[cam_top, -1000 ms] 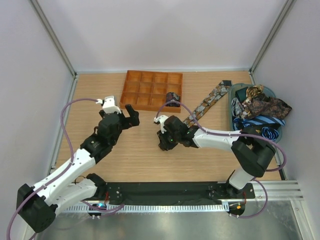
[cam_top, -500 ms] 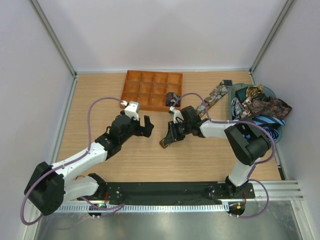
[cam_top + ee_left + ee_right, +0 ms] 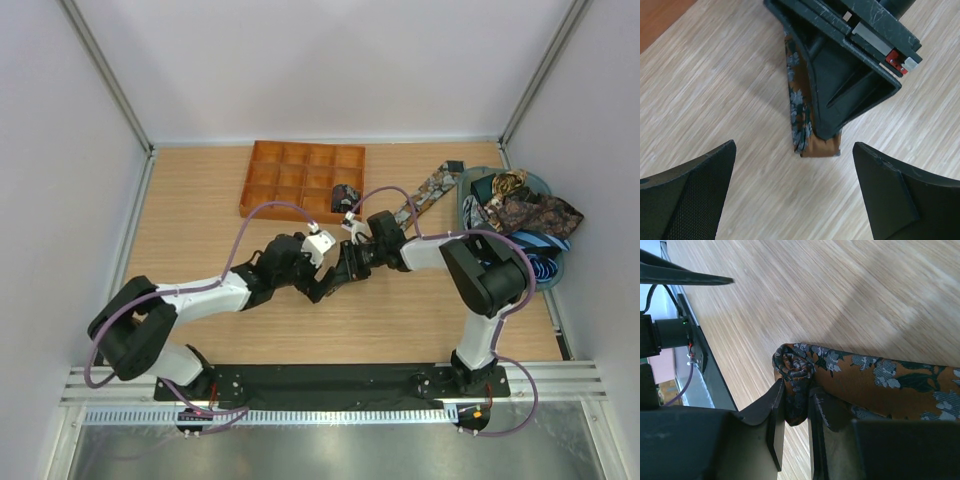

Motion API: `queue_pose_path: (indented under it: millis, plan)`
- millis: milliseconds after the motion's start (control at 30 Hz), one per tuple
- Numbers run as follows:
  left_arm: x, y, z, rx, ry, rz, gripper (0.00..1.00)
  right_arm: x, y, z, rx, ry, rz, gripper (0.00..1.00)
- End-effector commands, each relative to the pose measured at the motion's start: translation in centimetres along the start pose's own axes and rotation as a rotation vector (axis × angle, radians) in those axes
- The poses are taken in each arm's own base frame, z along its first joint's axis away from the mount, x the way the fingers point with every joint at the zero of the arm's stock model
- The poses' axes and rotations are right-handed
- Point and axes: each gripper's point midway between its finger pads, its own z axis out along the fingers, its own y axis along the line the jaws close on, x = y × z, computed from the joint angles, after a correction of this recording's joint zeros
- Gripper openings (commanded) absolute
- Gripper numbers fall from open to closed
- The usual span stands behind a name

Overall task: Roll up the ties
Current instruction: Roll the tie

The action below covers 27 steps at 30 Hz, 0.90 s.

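Note:
A brown-gold paisley tie (image 3: 425, 192) stretches from the basket at the right toward the table's middle. Its near end is rolled into a small coil (image 3: 792, 365), and my right gripper (image 3: 797, 415) is shut on that coil, low over the wood. In the left wrist view the tie's end (image 3: 812, 142) sticks out under the right gripper's fingers (image 3: 840, 85). My left gripper (image 3: 800, 200) is wide open just short of that end, touching nothing. From above, the left gripper (image 3: 322, 283) and the right gripper (image 3: 340, 272) nearly meet. A rolled tie (image 3: 346, 194) sits in a front right cell of the tray.
The orange gridded tray (image 3: 270, 175) lies at the back centre. A teal basket (image 3: 462, 215) at the right holds a pile of paisley and blue striped ties (image 3: 520, 215). Side walls close in on the left and right.
My left arm has swung right and forward, bringing its open gripper up to the right gripper. The right gripper keeps its hold on the tie's rolled end and has barely shifted.

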Motion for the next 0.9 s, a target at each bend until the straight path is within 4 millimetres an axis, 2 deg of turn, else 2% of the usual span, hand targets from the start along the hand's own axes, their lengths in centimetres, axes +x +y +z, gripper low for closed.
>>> queue_pose_path:
  millis: [0,33,67,100,200,400,467,533,667,867]
  plan:
    - [-1.6,-0.6,1.2,0.056,-0.007,0.106,1.0,0.7,-1.5,0.5,0.036,0.009,0.017,0.19]
    - [-1.1,-0.7,1.5,0.067,0.025,0.109,1.0,0.6,-1.6,0.5,0.034,0.007,0.019,0.19]
    - [-1.8,-1.0,1.8,0.087,0.02,0.114,1.0,0.6,-1.6,0.5,0.033,0.006,0.021,0.19]
    - [-1.7,-1.2,2.0,0.098,0.031,0.114,1.0,0.6,-1.7,0.5,0.033,0.004,0.023,0.19]
    - [-0.5,-1.5,3.2,0.117,0.087,0.123,1.0,0.6,-1.7,0.6,0.025,0.006,0.032,0.19]
    - [1.0,-1.2,3.7,0.103,0.149,0.109,0.97,0.4,-1.9,0.7,0.022,0.004,0.033,0.19]
    - [1.5,-1.5,3.9,0.12,0.167,0.105,0.88,0.5,-1.9,0.7,0.021,0.008,0.034,0.19]
    - [1.8,-1.7,4.0,0.135,0.196,0.099,0.84,0.4,-1.8,0.8,0.018,0.008,0.035,0.19]
    - [2.4,-2.4,4.7,0.177,0.214,0.095,0.81,0.3,-1.9,0.8,0.016,0.009,0.035,0.19]
    - [2.5,-2.1,5.7,0.157,0.225,0.095,0.77,0.4,-1.9,0.9,0.014,0.012,0.04,0.19]
